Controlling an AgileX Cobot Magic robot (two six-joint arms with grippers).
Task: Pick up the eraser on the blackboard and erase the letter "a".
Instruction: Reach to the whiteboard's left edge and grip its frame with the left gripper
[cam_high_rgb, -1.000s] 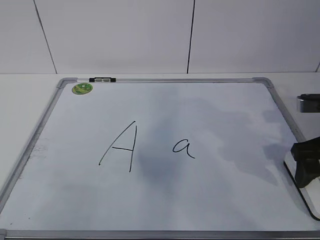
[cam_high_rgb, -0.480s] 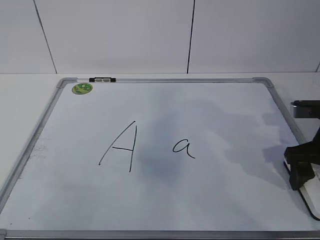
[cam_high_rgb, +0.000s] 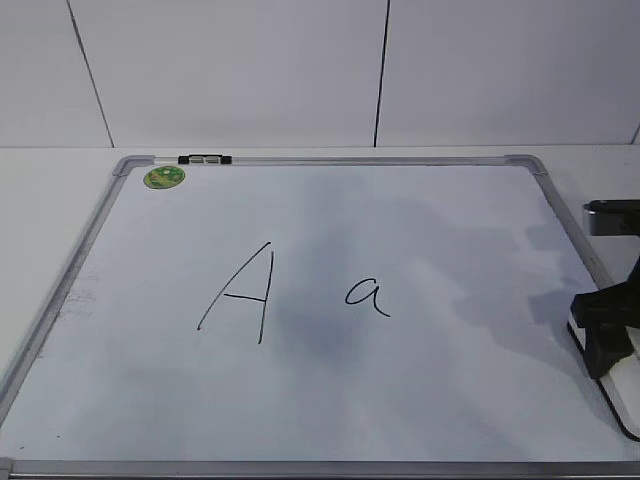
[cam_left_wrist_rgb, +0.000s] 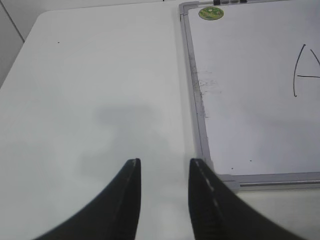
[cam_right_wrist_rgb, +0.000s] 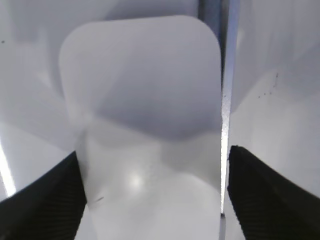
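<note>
While exterior partly hides it, right wrist shows eraser (cam_right_wrist_rgb: 145, 130) between wide right tool (cam_right_wrist_rgb: 152, 195), left tool (cam_left_wrist_rgb: 164, 172) narrowly parted

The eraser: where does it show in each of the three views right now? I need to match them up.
Exterior view: the eraser lies at the far right edge, under the right gripper.
Left wrist view: not in it.
Right wrist view: it fills the centre, between the open fingers.
Shared landmark: the blackboard's grey frame, seen as a bright strip beside the eraser.
</note>
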